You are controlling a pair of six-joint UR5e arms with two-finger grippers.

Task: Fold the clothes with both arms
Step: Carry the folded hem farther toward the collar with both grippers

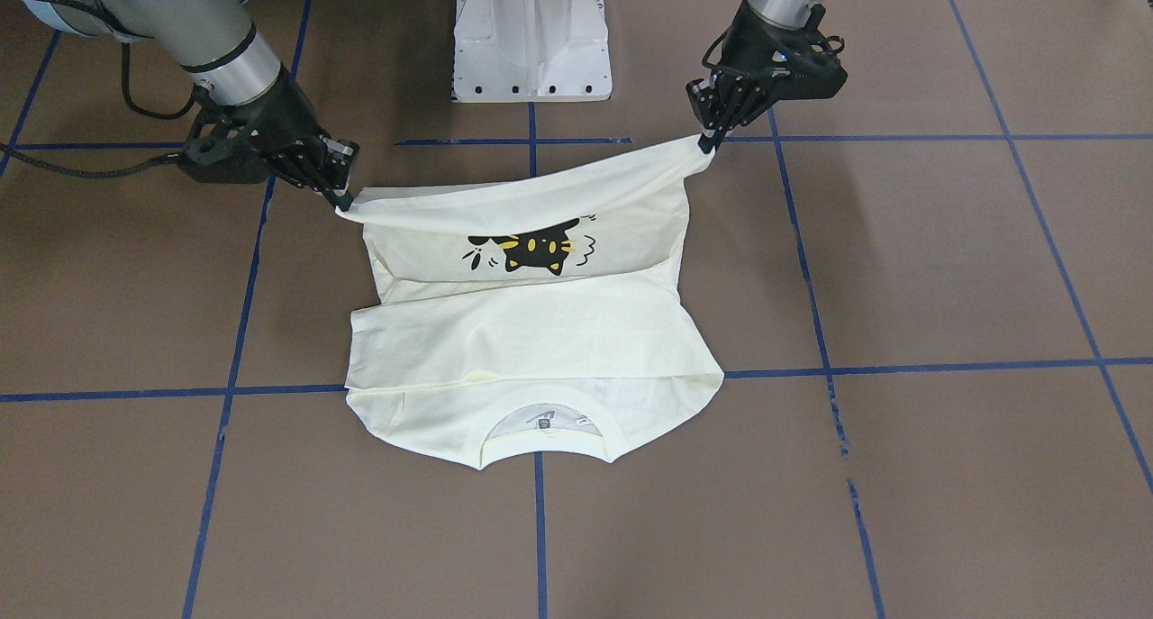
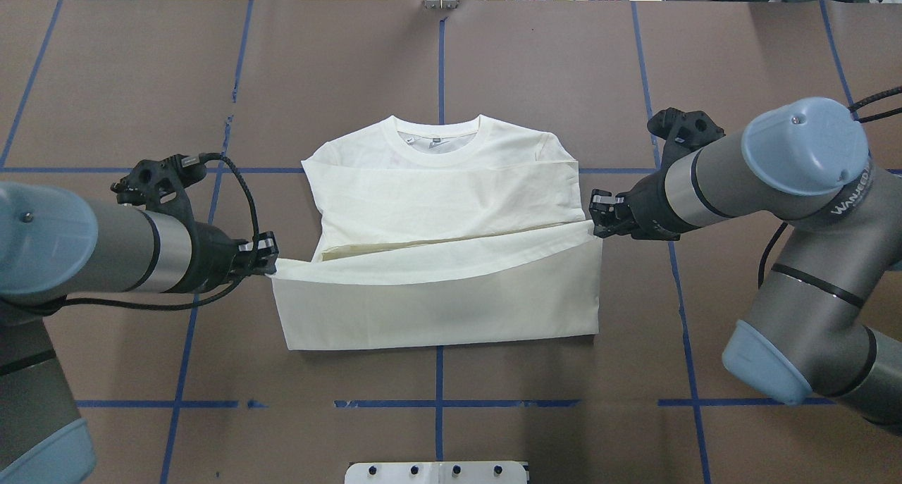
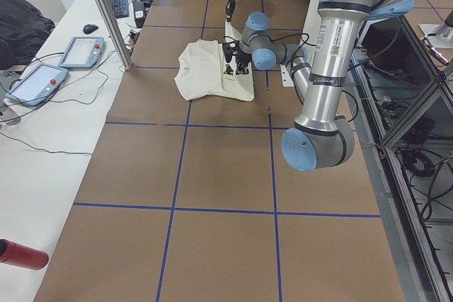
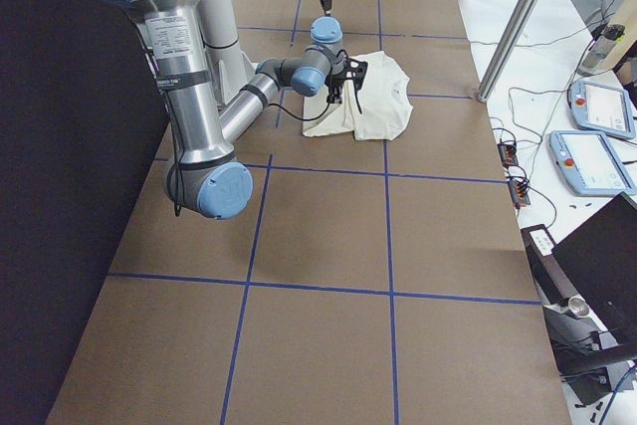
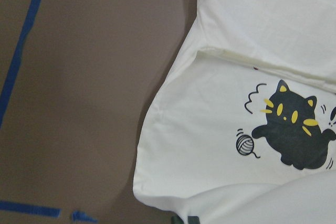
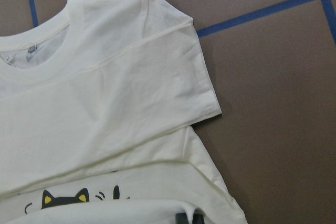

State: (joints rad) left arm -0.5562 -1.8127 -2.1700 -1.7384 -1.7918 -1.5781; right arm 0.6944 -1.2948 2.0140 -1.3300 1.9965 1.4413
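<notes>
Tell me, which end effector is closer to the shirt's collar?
The right end effector. It pinches its shirt corner nearer the collar; the left end effector holds its corner farther back.

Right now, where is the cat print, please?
Front-facing view: the cat print sits centre, beneath the T-shirt hem stretched between the left gripper and right gripper.
</notes>
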